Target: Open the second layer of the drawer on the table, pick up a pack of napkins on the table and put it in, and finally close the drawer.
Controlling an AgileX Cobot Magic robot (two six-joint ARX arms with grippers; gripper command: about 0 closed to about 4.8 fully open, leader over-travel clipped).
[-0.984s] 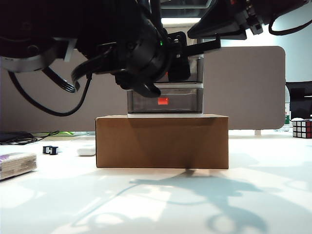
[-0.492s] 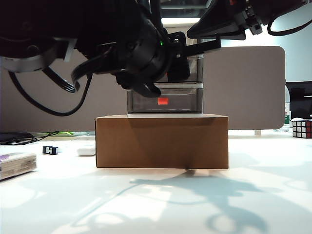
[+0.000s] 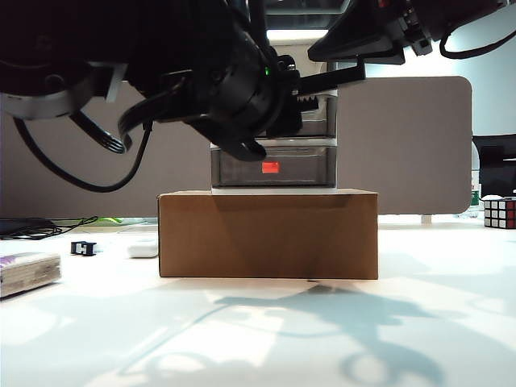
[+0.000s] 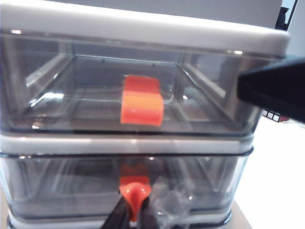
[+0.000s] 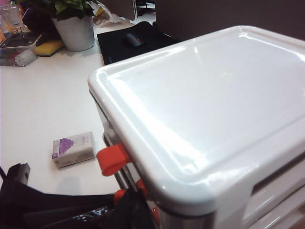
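The drawer [image 3: 274,161], a white-framed cabinet with smoky grey trays, stands on a brown cardboard box [image 3: 268,234]. My left gripper [image 4: 135,211] is shut on the red-orange tab [image 4: 135,192] of the second layer [image 4: 62,183]; in the exterior view the left gripper [image 3: 300,109] hides most of that front. The right gripper [image 3: 343,74] hangs dark by the cabinet's upper right front, and its jaws cannot be made out. The pack of napkins [image 3: 28,272], whitish with a purple marking, lies on the table [image 3: 258,339] far left; the right wrist view shows the pack of napkins [image 5: 73,149] too.
A small white rounded case [image 3: 143,247] and a small black item [image 3: 83,247] lie left of the box. A Rubik's cube [image 3: 499,212] sits at the far right. A potted plant [image 5: 74,28] stands behind. A grey panel [image 3: 403,145] backs the table.
My left gripper's fingers have closed onto the middle drawer's tab. Neither arm has shifted, and the drawer looks shut as before.
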